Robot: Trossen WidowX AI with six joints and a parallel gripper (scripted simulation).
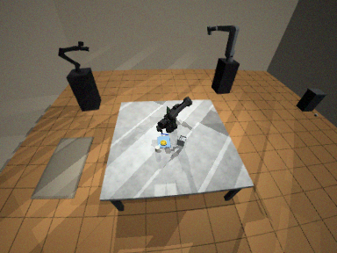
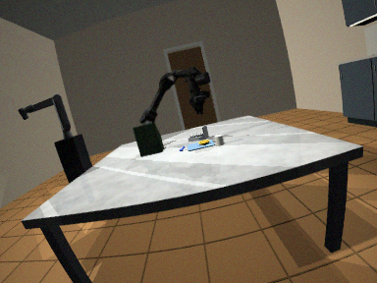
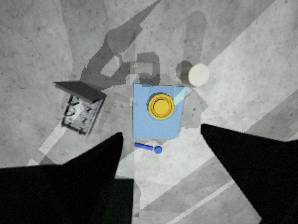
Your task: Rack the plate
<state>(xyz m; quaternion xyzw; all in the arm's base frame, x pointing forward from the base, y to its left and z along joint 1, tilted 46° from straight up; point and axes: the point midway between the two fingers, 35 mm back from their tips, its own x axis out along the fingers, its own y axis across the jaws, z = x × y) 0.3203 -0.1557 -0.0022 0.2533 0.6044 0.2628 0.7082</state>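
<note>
A yellow round plate (image 1: 163, 142) (image 2: 204, 142) (image 3: 161, 107) lies flat on a blue board. The small grey dish rack (image 1: 181, 140) (image 2: 196, 138) (image 3: 75, 117) stands beside the board, on the left in the wrist view. It has a tall dark panel (image 2: 205, 131) (image 3: 80, 91) along one side; the slots are too small to make out clearly. My gripper (image 1: 161, 131) (image 2: 198, 112) (image 3: 161, 132) is open and empty, high above the table. In the wrist view the plate shows ahead of the gap between the fingertips. Neither the plate nor the rack is touched by the fingers.
The blue board (image 1: 168, 146) (image 2: 193, 147) (image 3: 145, 125) lies on the table. A whitish cup (image 1: 157, 148) (image 2: 219, 141) (image 3: 199, 74) stands near its corner. A small blue utensil (image 1: 164, 134) (image 2: 182, 148) (image 3: 145, 147) lies by its edge. A dark green box (image 2: 148, 140) stands at the arm's base.
</note>
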